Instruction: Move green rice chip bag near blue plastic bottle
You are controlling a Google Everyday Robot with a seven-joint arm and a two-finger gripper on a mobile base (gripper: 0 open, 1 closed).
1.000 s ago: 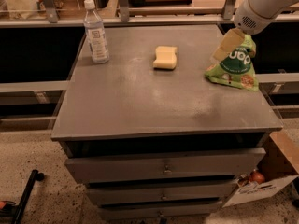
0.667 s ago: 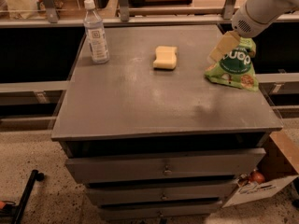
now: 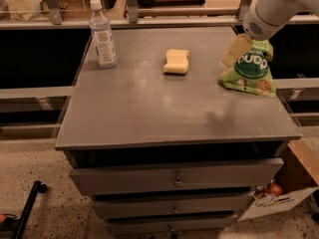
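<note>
The green rice chip bag [image 3: 250,68] stands upright at the right edge of the grey cabinet top [image 3: 149,108], with white lettering and pictured rice cakes. My gripper [image 3: 237,50] comes in from the upper right on a white arm and sits at the bag's upper left, right against its top. The blue plastic bottle [image 3: 102,34], clear with a white cap and white label, stands upright at the far left corner, far from the bag.
A pale yellow sponge [image 3: 177,61] lies between bottle and bag, toward the back. Drawers [image 3: 174,178] are below the top. A cardboard box [image 3: 279,193] stands on the floor at lower right. A rail [image 3: 164,19] runs behind the cabinet.
My arm has barely moved. The bag, sponge and bottle stay where they were.
</note>
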